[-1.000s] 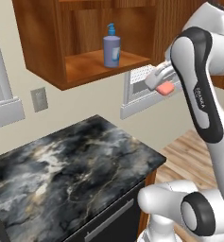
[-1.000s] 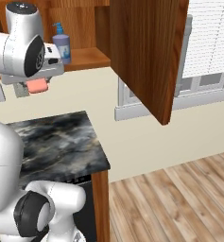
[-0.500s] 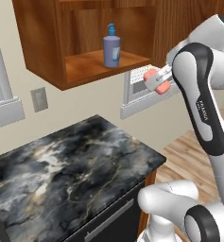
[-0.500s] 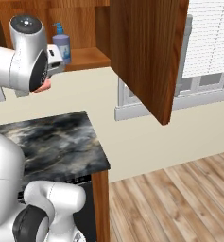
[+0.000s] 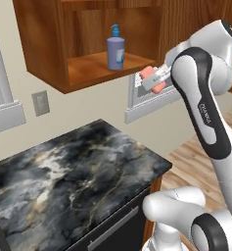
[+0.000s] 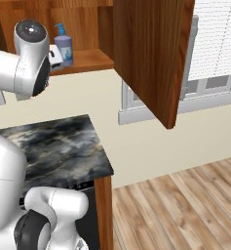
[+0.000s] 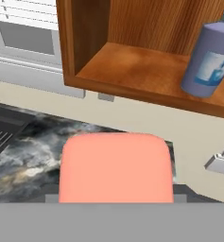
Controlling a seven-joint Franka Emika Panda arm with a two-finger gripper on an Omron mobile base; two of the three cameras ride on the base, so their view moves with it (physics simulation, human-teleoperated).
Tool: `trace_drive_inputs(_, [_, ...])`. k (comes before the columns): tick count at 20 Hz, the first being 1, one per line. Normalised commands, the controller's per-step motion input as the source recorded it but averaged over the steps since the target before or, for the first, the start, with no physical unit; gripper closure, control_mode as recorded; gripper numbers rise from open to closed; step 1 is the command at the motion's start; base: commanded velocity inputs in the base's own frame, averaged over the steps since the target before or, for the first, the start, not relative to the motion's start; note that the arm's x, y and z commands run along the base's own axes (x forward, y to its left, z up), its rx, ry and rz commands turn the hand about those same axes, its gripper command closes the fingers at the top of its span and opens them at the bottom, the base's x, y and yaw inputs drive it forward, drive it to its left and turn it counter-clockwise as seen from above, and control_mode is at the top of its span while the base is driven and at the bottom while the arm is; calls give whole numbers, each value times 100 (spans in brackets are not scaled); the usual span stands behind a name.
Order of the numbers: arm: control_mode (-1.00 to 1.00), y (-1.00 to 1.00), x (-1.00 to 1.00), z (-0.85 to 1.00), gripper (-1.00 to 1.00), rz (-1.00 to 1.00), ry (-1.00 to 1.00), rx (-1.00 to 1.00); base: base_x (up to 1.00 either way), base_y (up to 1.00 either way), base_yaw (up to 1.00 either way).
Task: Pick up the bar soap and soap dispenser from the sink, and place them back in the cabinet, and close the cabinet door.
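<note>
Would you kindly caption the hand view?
Tool carries bar soap toward the cabinet shelf beside the soap dispenser.

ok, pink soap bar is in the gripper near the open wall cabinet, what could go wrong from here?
1. The salmon-pink flat bar soap hangs below the reddish-brown wooden cabinet shelf in the hand view; going straight in could catch the shelf's front edge.
2. The blue-purple cylindrical soap dispenser already stands near the shelf's front; a careless placement might topple it.
3. The reddish-brown cabinet door stands wide open beside the arm, so a wide swing might hit it.
</note>
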Motion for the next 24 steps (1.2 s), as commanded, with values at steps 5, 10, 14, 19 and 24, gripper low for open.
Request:
trace_drive_inputs(5, [-100, 20, 28, 33, 100, 4, 0, 4, 0, 0, 0])
trace_drive_inputs(10, [-100, 15, 36, 25, 100, 3, 0, 3, 0, 0, 0])
trace_drive_inputs(14, [-100, 20, 28, 4, 100, 3, 0, 0, 0, 0, 0])
trace_drive_inputs(19, [-100, 26, 28, 0, 100, 3, 0, 0, 0, 0, 0])
trace_drive_inputs(24, [-100, 27, 28, 0, 100, 2, 0, 0, 0, 0, 0])
